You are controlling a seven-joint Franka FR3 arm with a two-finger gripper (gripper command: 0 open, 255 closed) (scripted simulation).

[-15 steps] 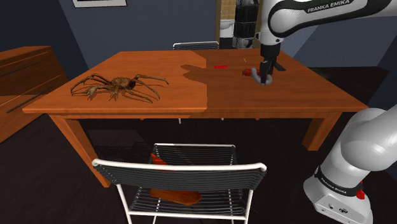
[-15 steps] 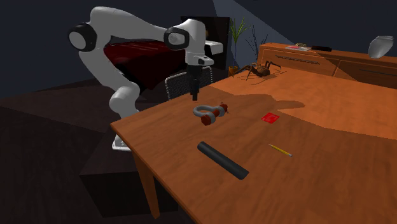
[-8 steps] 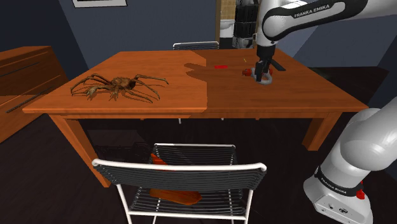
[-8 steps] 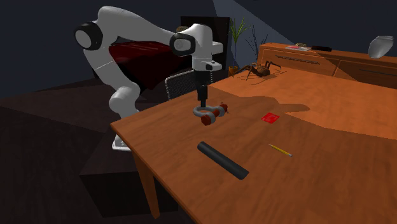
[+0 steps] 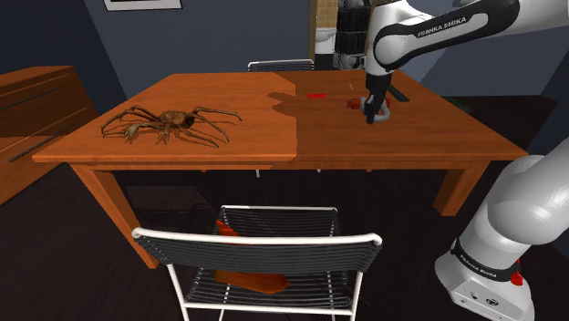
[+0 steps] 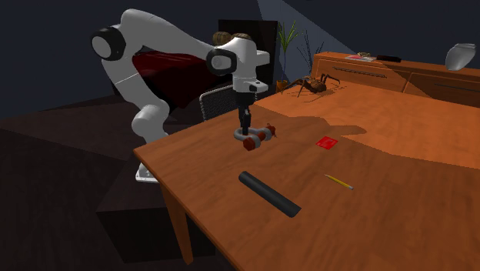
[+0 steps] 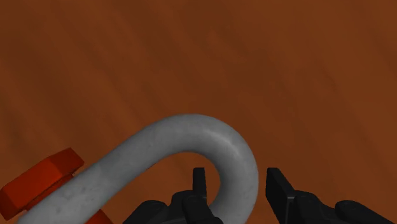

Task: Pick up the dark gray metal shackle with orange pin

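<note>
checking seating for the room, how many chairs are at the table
2: the near chair in the shoulder view's foreground, and the far chair across the table; others may be hidden.

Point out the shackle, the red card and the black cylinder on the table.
shackle point(image 7: 191, 132), wrist view, on the top of its grey bow.
red card point(image 6: 327, 142), second exterior view, on the middle of its face.
black cylinder point(image 6: 268, 193), second exterior view, halfway along its side.
</note>
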